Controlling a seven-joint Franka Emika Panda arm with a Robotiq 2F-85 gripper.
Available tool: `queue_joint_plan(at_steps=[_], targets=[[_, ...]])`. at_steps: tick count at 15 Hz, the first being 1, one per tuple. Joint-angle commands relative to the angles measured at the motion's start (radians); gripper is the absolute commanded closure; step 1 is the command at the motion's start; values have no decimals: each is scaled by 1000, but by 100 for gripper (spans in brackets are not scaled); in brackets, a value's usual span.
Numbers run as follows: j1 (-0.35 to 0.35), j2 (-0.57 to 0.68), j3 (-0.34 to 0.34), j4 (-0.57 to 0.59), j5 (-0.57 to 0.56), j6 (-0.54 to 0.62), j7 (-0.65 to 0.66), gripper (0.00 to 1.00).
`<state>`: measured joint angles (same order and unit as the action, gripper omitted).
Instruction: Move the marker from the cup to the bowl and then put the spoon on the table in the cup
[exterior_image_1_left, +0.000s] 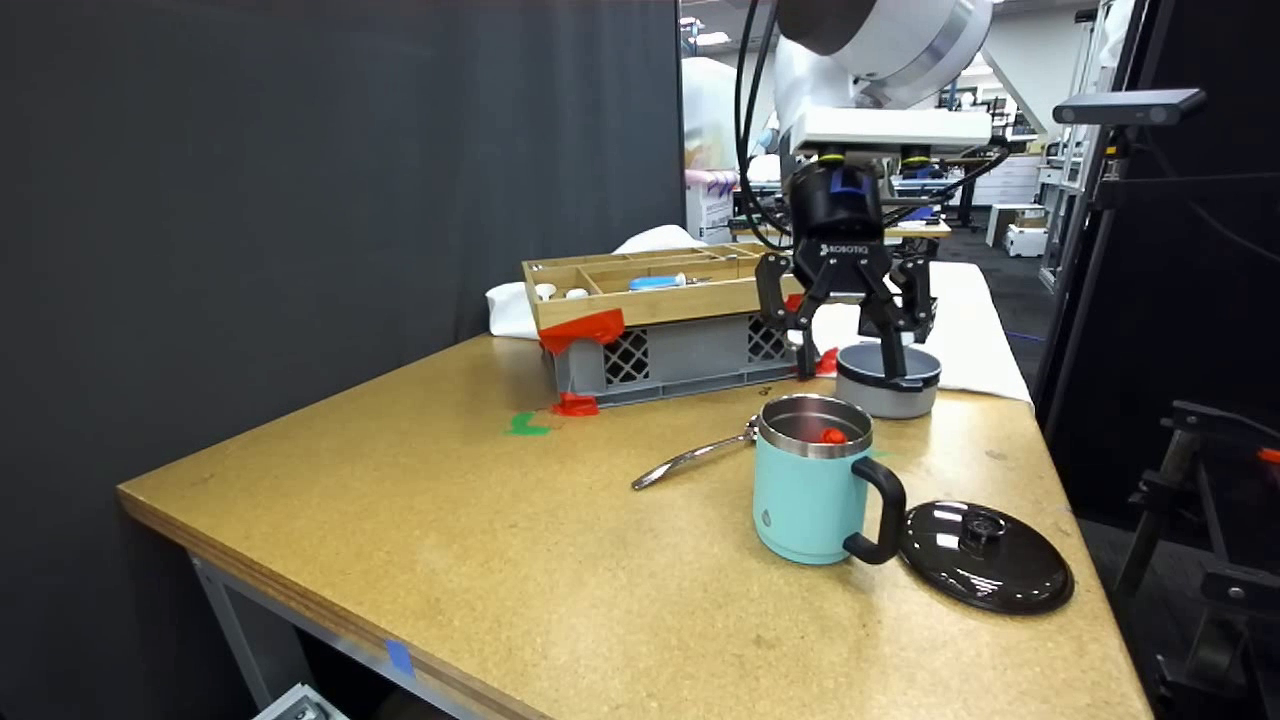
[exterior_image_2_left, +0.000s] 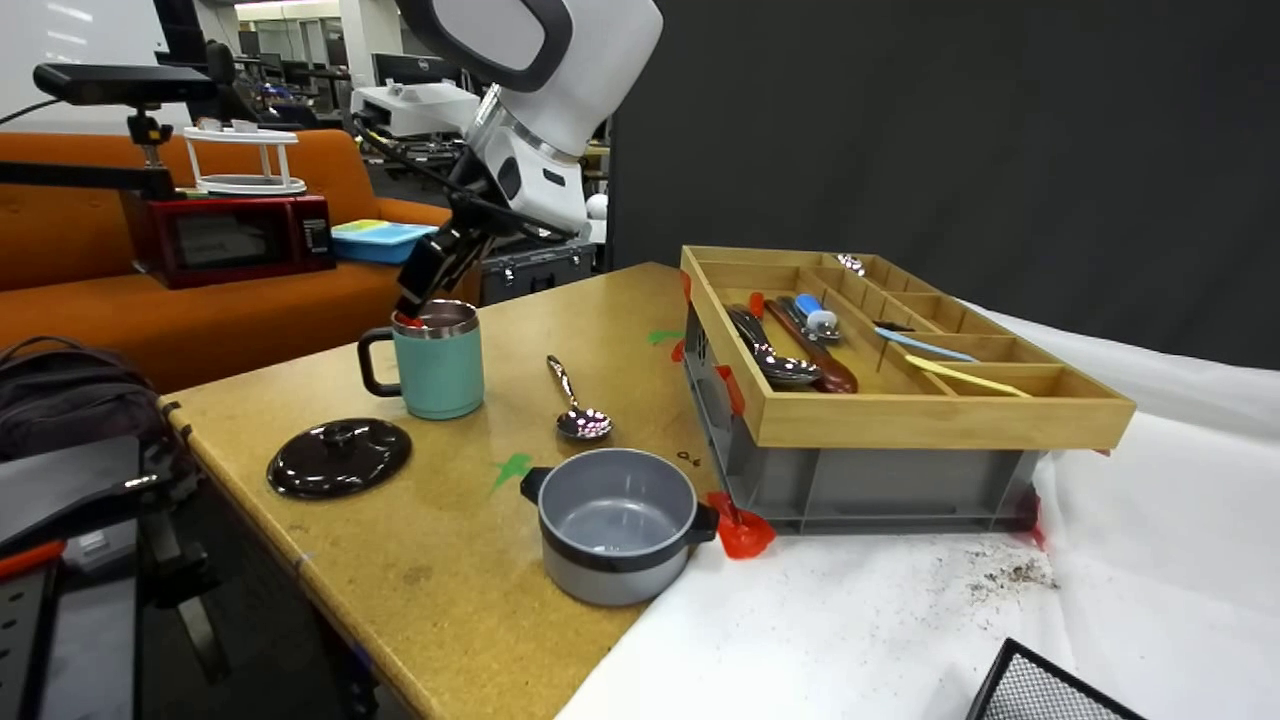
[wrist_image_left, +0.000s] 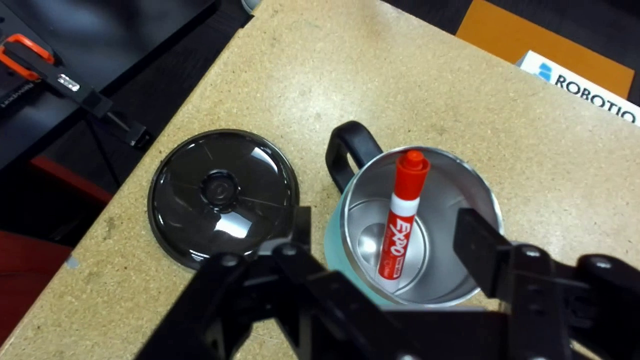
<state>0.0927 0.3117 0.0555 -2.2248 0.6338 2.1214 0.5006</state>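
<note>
One red Expo marker (wrist_image_left: 401, 220), white-banded, leaning inside teal mug (exterior_image_1_left: 808, 500).

a wooden tray (exterior_image_2_left: 940, 424) tops a grey crate (exterior_image_2_left: 885, 490), a black lid (exterior_image_2_left: 325, 462) lying well apart.

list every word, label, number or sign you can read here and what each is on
"EXPO": on the red marker; finer print unreadable.
"ROBOTIQ": on the tool.
"ROBOTI", last letter partly hidden: on the white panel.
Droplet sign: on the cup.
Too small or blurred: black marks on the table, logo on the monitor, lettering by the orange-handled clamp.
</note>
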Motion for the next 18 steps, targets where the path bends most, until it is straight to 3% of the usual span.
queue_joint_plan(at_steps=[1,6,9,10,15,18], targets=[[9,49,7,55,6,-31,17,28],[26,107,16,98,13,-33,37,34],[35,134,20,127,19,-47,57,63],[38,140,22,135,20,-52,64,58],[52,154,27,158,29,-64,106,53],[59,148,34,153,31,-58,128,44]])
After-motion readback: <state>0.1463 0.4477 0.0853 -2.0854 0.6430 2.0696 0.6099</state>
